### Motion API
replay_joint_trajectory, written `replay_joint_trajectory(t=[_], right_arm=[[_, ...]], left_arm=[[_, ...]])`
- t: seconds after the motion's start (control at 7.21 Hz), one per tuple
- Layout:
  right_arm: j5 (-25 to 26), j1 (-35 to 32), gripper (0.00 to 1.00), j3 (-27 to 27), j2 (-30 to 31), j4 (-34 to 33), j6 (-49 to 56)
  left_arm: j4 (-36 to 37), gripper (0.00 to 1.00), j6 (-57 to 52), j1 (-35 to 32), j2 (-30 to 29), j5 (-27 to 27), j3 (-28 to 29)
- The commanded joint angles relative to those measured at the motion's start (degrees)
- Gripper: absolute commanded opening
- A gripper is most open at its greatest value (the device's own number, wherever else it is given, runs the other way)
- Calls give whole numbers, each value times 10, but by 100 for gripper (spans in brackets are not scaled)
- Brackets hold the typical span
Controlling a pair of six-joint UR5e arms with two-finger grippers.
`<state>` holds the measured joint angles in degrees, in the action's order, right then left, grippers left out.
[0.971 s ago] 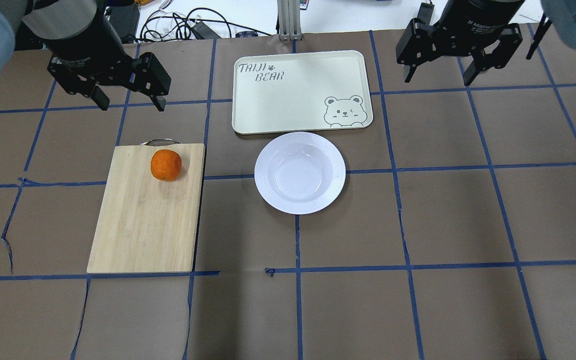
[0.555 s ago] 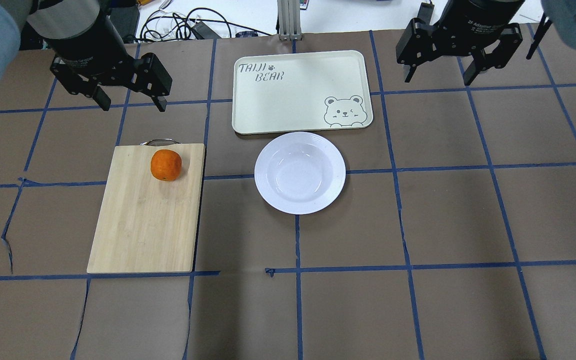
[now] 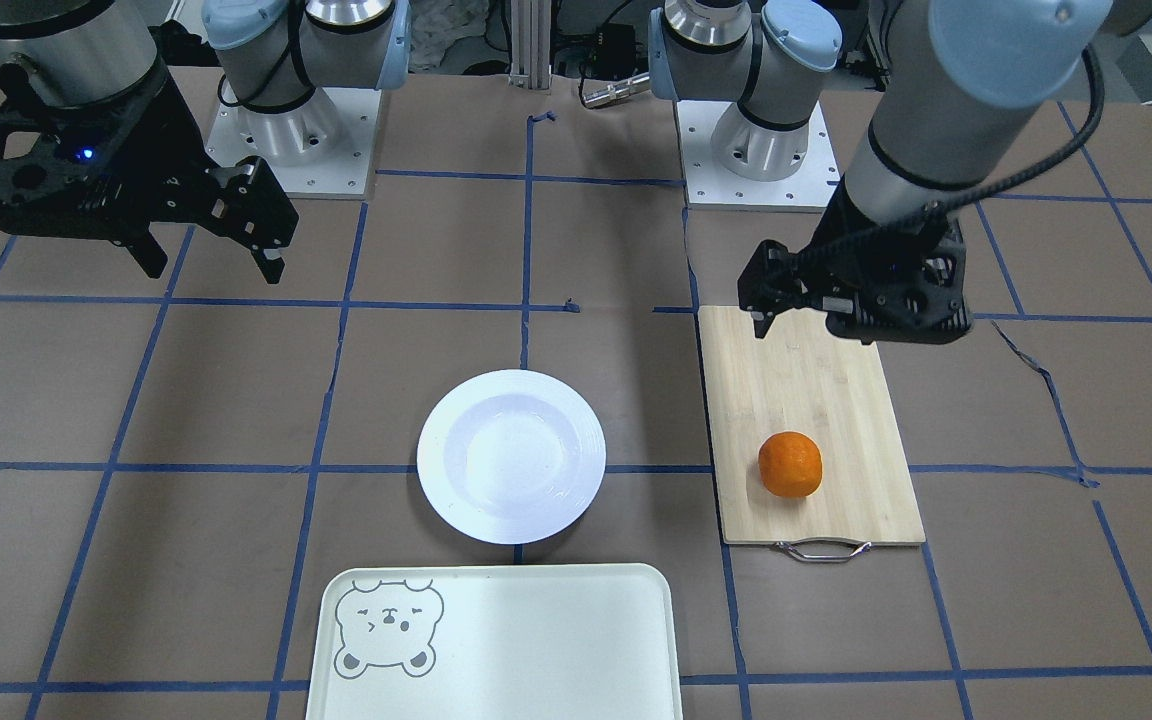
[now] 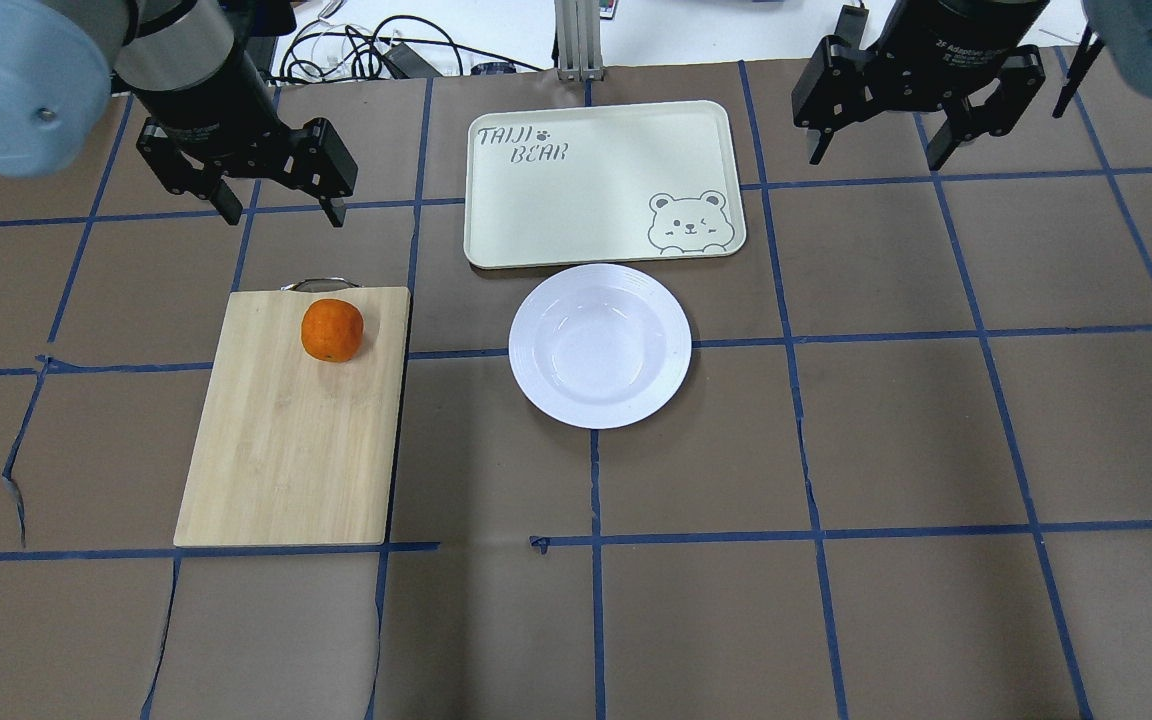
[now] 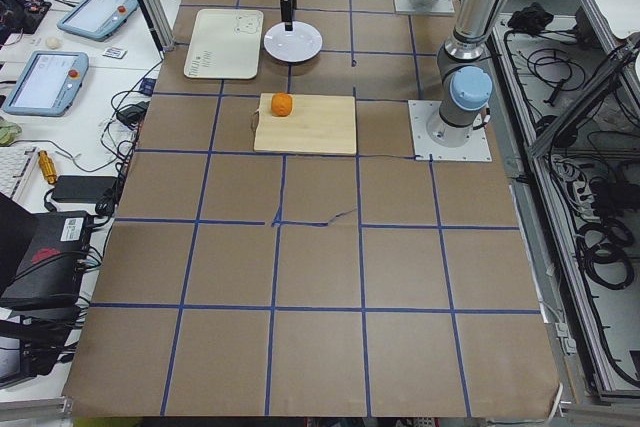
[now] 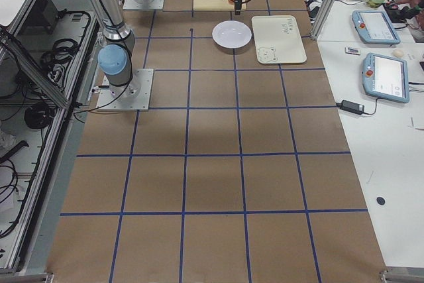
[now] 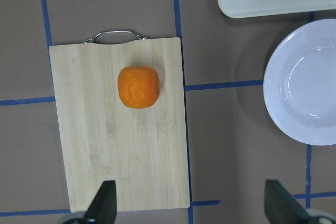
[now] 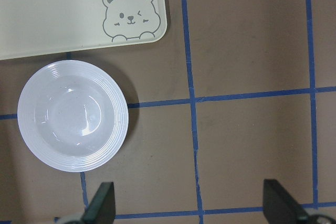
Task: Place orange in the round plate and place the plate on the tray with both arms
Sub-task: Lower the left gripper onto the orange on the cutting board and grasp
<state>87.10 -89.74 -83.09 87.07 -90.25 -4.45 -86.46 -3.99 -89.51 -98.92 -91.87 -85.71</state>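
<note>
The orange lies on the bamboo cutting board, at the end with the metal handle, on the robot's left half of the table. The left pincer is clearly the nearer one. It hangs high with its two fingers spread wide and holds nothing. The right pincer is also spread and empty, and it is well apart from the fruit, past the far corner of the tray.

From the wrist camera of the left arm, the orange shows ahead of the fingertips and closer to the left finger than to the right one. The pincer is therefore not centred over it. The overhead view puts the pincer beyond the handle end of the board and the front view puts it over the opposite end, so I cannot fix its exact place over the board — only that it is high above it.

The orange is small, bright and dimpled, almost round and a little squarish from above, so I judge that no grasp direction is better than another. The round plate is empty. It sits just beside the tray's near edge, with bare table between it and the board.
</note>
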Motion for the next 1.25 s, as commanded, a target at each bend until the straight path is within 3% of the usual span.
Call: replay_joint_trajectory(t=[0.0, 0.28, 0.69, 0.83, 1.11], right_arm=[[0, 0, 100, -1, 0, 0, 0], [1, 0, 100, -1, 0, 1, 0], [2, 0, 100, -1, 0, 1, 1], [3, 0, 100, -1, 0, 1, 1], [3, 0, 100, -1, 0, 2, 1]], left_arm=[[85, 100, 0, 3, -77, -30, -27], [180, 100, -4, 34, -129, -29, -79], [193, 100, -15, 54, -157, -25, -117], [210, 92, -19, 54, -166, -22, -125], [225, 90, -22, 54, -179, -19, -125]])
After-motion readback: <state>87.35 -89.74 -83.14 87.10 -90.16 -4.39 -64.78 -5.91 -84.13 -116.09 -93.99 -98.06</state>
